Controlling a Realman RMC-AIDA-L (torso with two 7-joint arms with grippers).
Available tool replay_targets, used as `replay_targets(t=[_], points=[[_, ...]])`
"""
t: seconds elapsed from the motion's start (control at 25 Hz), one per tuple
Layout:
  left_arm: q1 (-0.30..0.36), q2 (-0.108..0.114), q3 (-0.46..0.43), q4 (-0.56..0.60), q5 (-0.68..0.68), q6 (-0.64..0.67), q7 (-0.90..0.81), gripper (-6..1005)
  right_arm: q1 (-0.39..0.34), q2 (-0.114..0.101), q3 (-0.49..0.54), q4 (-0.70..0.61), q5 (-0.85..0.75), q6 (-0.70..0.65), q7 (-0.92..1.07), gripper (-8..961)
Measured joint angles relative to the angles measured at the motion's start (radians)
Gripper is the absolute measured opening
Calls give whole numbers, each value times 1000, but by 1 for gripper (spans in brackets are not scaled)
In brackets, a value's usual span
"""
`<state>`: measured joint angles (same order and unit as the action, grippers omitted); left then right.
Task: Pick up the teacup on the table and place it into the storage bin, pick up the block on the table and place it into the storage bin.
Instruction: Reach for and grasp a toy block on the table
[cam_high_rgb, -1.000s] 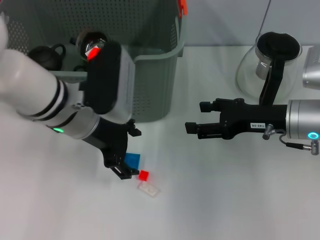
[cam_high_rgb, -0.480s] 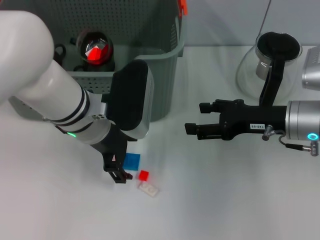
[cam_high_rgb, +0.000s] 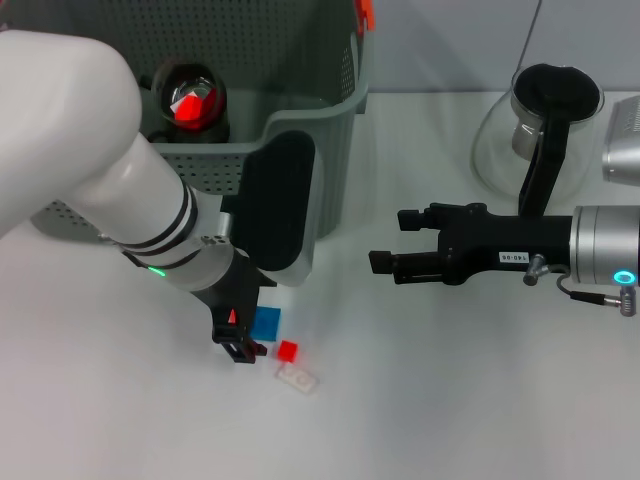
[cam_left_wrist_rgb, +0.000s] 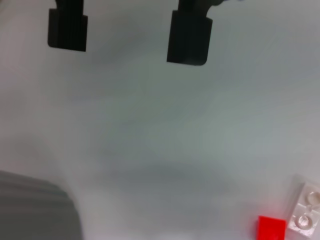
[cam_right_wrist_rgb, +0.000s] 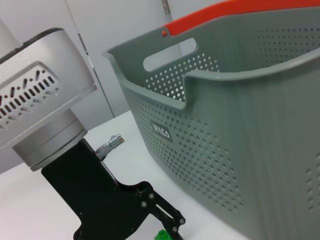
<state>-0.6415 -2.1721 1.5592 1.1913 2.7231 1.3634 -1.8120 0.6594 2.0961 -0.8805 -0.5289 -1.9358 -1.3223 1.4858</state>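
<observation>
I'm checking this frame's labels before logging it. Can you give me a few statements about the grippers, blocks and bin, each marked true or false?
1. The left gripper is open, low over the table beside the blue block. True.
2. The small red block is in the storage bin. False: it lies on the table.
3. The right gripper holds a teacup. False: it holds nothing.
4. A glass pitcher stands behind the right arm. True.

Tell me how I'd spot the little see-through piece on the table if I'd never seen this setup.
Start at the big grey-green storage bin at the back of the white table. In front of it, three small pieces lie by the left gripper: a blue block, a smaller red block and the clear piece. It lies nearest the table's front edge, flat, colourless, with round studs.
</observation>
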Motion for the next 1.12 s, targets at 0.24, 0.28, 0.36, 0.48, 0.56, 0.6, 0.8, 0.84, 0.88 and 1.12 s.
replay_targets(t=[0.24, 0.28, 0.36, 0.48, 0.56, 0.6, 0.8, 0.84, 0.88, 1.12], points=[[-24, 0, 18, -35, 1, -1, -20, 799, -2, -1, 0, 5, 0, 0, -3, 912], [-28, 0, 20, -40, 1, -1, -22, 753, -2, -1, 0, 5, 0, 0, -3, 912], [-31, 0, 23, -45, 1, -1, -23, 663, -3, -1, -1, 6, 0, 0, -5, 912], [-34, 0, 30, -48, 1, -1, -24, 658, -3, -1, -3, 6, 0, 0, -6, 912], [-36, 0, 31, -51, 2, -1, -25, 654, -3, -1, -5, 6, 0, 1, -7, 912], [-38, 0, 31, -52, 6, -1, -25, 653, -3, -1, -6, 6, 0, 1, -7, 912], [-47, 0, 34, -56, 24, -1, -30, 644, -3, -1, -7, 9, 0, 3, -13, 911], [-50, 0, 34, -59, 25, -1, -32, 643, -3, -1, -6, 11, 0, 3, -16, 911], [-55, 0, 34, -64, 27, -1, -35, 643, -3, -1, -5, 13, 0, 4, -19, 911], [-70, 0, 53, -84, 30, 0, -47, 638, -3, -1, -1, 24, 0, 5, -30, 911]])
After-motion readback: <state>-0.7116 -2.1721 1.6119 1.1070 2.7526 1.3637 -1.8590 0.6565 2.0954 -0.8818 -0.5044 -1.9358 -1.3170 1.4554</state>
